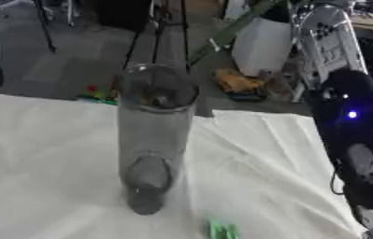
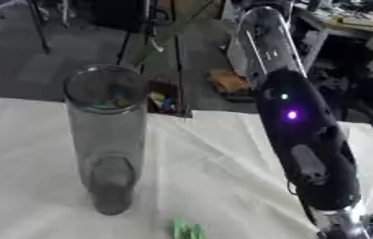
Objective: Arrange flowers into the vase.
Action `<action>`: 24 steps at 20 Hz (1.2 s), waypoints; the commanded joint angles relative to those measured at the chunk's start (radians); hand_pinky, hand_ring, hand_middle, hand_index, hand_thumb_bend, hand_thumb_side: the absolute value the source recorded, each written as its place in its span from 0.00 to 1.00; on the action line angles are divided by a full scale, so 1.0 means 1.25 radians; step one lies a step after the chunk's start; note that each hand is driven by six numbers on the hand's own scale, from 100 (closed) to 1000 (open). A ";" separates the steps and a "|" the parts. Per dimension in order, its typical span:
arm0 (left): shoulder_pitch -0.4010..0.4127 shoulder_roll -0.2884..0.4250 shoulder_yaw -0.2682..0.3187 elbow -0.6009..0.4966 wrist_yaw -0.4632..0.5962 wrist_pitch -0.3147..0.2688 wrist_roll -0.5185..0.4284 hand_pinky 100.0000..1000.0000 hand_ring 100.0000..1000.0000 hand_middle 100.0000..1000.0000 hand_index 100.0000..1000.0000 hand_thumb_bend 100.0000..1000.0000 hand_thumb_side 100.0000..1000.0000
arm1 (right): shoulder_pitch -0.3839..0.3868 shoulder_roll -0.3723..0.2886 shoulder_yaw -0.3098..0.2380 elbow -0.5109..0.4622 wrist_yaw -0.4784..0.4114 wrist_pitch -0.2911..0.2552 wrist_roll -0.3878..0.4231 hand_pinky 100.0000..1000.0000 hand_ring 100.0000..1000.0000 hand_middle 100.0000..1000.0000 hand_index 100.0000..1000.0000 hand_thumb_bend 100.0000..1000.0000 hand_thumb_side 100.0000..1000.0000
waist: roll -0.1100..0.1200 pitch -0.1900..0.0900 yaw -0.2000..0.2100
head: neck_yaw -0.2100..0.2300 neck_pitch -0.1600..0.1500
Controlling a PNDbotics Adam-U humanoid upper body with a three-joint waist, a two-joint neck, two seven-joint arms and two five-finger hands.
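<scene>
The tall glass vase [image 2: 106, 140] stands mid-cloth, the right arm [image 2: 304, 140] crosses beside it, and open tablecloth [image 1: 42, 163] lies left.

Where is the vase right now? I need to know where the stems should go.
The vase stands upright on the white cloth, left of centre in both views, with the right arm to its right and a small green thing nearer the front edge.

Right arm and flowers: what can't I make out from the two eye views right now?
- Right hand: cut off by the top edge in both views; only the right arm shows, so its fingers cannot be judged.
- Left hand: in neither view.
- Green bit: cropped at the bottom edge and blurred; possibly a stem or leaf.
- Vase: contents unclear; blurred glass shows only floor clutter behind the rim.
</scene>
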 commanded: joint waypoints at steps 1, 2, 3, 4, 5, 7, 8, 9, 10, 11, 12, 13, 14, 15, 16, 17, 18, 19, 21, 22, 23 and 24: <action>-0.008 0.003 -0.004 -0.012 0.004 0.000 -0.004 0.71 0.77 0.87 0.93 0.00 1.00 | -0.017 -0.012 -0.021 -0.010 0.001 -0.012 0.007 0.00 0.00 0.00 0.00 0.00 0.44 | 0.005 -0.015 0.000 | -0.007 -0.015; -0.008 0.002 -0.004 -0.012 0.004 0.000 -0.005 0.71 0.77 0.87 0.93 0.00 1.00 | -0.016 -0.013 -0.028 -0.012 0.009 -0.021 0.009 0.00 0.00 0.00 0.00 0.00 0.43 | 0.004 -0.013 0.001 | -0.007 -0.017; -0.009 0.002 -0.003 -0.012 0.004 0.000 -0.005 0.71 0.77 0.87 0.93 0.00 1.00 | -0.015 -0.013 -0.035 -0.015 0.020 -0.031 0.013 0.00 0.00 0.00 0.00 0.00 0.42 | 0.003 -0.012 0.001 | -0.008 -0.020; -0.010 0.002 -0.003 -0.012 0.004 0.000 -0.005 0.71 0.77 0.87 0.93 0.00 1.00 | -0.013 -0.012 -0.038 -0.019 0.031 -0.042 0.017 0.00 0.00 0.00 0.00 0.00 0.42 | 0.003 -0.010 0.002 | -0.010 -0.023; -0.011 0.001 -0.003 -0.012 0.005 0.000 -0.005 0.71 0.77 0.87 0.93 0.00 1.00 | -0.012 -0.010 -0.039 -0.023 0.043 -0.050 0.019 0.00 0.00 0.00 0.00 0.00 0.42 | 0.003 -0.009 0.003 | -0.012 -0.026; -0.012 -0.001 -0.005 -0.012 0.006 0.000 -0.006 0.71 0.77 0.87 0.93 0.00 1.00 | -0.011 -0.004 -0.037 -0.029 0.065 -0.059 0.017 0.00 0.00 0.00 0.00 0.00 0.41 | 0.003 -0.006 0.005 | -0.017 -0.030; -0.012 -0.001 -0.005 -0.012 0.006 0.000 -0.006 0.71 0.77 0.87 0.93 0.00 1.00 | -0.010 -0.002 -0.038 -0.031 0.077 -0.062 0.015 0.00 0.00 0.00 0.00 0.00 0.40 | 0.004 -0.005 0.007 | -0.020 -0.033; -0.012 -0.002 -0.005 -0.012 0.006 0.000 -0.007 0.71 0.77 0.87 0.93 0.00 1.00 | -0.011 0.002 -0.041 -0.031 0.089 -0.066 0.014 0.00 0.00 0.00 0.00 0.00 0.40 | 0.005 -0.004 0.007 | -0.022 -0.034; -0.012 -0.003 -0.005 -0.012 0.007 0.000 -0.007 0.71 0.77 0.87 0.93 0.00 1.00 | -0.012 0.005 -0.042 -0.030 0.102 -0.069 0.012 0.00 0.00 0.00 0.00 0.00 0.40 | 0.006 -0.003 0.008 | -0.024 -0.033; -0.012 -0.004 -0.005 -0.012 0.007 0.000 -0.008 0.71 0.77 0.87 0.93 0.00 1.00 | -0.014 0.009 -0.044 -0.029 0.114 -0.071 0.008 0.00 0.00 0.00 0.00 0.00 0.40 | 0.007 -0.003 0.008 | -0.026 -0.033; -0.012 -0.004 -0.006 -0.012 0.008 0.000 -0.009 0.71 0.77 0.87 0.93 0.00 1.00 | -0.016 0.012 -0.045 -0.027 0.126 -0.073 0.006 0.00 0.00 0.00 0.00 0.00 0.40 | 0.007 -0.002 0.008 | -0.029 -0.033; -0.012 -0.005 -0.006 -0.012 0.008 0.000 -0.009 0.71 0.77 0.87 0.93 0.00 1.00 | -0.016 0.013 -0.046 -0.027 0.139 -0.075 0.004 0.00 0.00 0.00 0.00 0.00 0.40 | 0.008 -0.002 0.009 | -0.031 -0.035; -0.011 -0.005 -0.006 -0.012 0.009 0.000 -0.010 0.71 0.77 0.87 0.93 0.00 1.00 | -0.017 0.015 -0.047 -0.026 0.152 -0.077 0.003 0.00 0.00 0.00 0.00 0.00 0.40 | 0.009 -0.002 0.009 | -0.033 -0.036; -0.011 -0.006 -0.006 -0.012 0.009 0.001 -0.010 0.71 0.77 0.87 0.93 0.00 1.00 | -0.017 0.017 -0.046 -0.025 0.164 -0.078 0.002 0.00 0.00 0.00 0.00 0.00 0.40 | 0.010 -0.001 0.009 | -0.035 -0.036; -0.011 -0.006 -0.007 -0.012 0.010 0.001 -0.011 0.71 0.77 0.87 0.93 0.00 1.00 | -0.018 0.019 -0.045 -0.026 0.175 -0.078 -0.001 0.00 0.00 0.00 0.00 0.00 0.40 | 0.010 -0.001 0.009 | -0.037 -0.035; -0.011 -0.007 -0.007 -0.012 0.010 0.001 -0.012 0.71 0.77 0.87 0.93 0.00 1.00 | -0.018 0.021 -0.043 -0.027 0.187 -0.078 -0.003 0.00 0.00 0.00 0.00 0.00 0.39 | 0.011 -0.001 0.009 | -0.038 -0.034; -0.012 -0.008 -0.007 -0.012 0.011 0.002 -0.013 0.71 0.77 0.87 0.93 0.00 1.00 | -0.018 0.023 -0.041 -0.028 0.197 -0.078 -0.006 0.00 0.00 0.00 0.00 0.00 0.39 | 0.011 -0.001 0.010 | -0.039 -0.034; -0.012 -0.009 -0.007 -0.012 0.011 0.002 -0.013 0.71 0.77 0.87 0.93 0.00 1.00 | -0.018 0.025 -0.039 -0.029 0.207 -0.077 -0.008 0.00 0.00 0.00 0.00 0.00 0.40 | 0.012 0.000 0.010 | -0.041 -0.034; -0.012 -0.010 -0.007 -0.012 0.012 0.002 -0.014 0.71 0.77 0.87 0.93 0.00 1.00 | -0.016 0.028 -0.034 -0.031 0.228 -0.075 -0.009 0.00 0.00 0.00 0.00 0.00 0.40 | 0.013 0.001 0.011 | -0.042 -0.032; -0.012 -0.010 -0.007 -0.012 0.013 0.002 -0.015 0.71 0.77 0.87 0.93 0.00 1.00 | -0.014 0.030 -0.032 -0.032 0.239 -0.074 -0.009 0.00 0.00 0.00 0.00 0.00 0.40 | 0.014 0.001 0.011 | -0.043 -0.031; -0.012 -0.011 -0.007 -0.012 0.013 0.002 -0.015 0.71 0.77 0.87 0.93 0.00 1.00 | -0.012 0.032 -0.029 -0.033 0.250 -0.074 -0.007 0.00 0.00 0.00 0.00 0.00 0.38 | 0.014 0.002 0.011 | -0.045 -0.032; -0.013 -0.012 -0.007 -0.012 0.014 0.002 -0.015 0.71 0.77 0.87 0.93 0.00 1.00 | -0.011 0.034 -0.027 -0.034 0.261 -0.072 -0.007 0.00 0.00 0.00 0.00 0.00 0.40 | 0.014 0.002 0.011 | -0.047 -0.032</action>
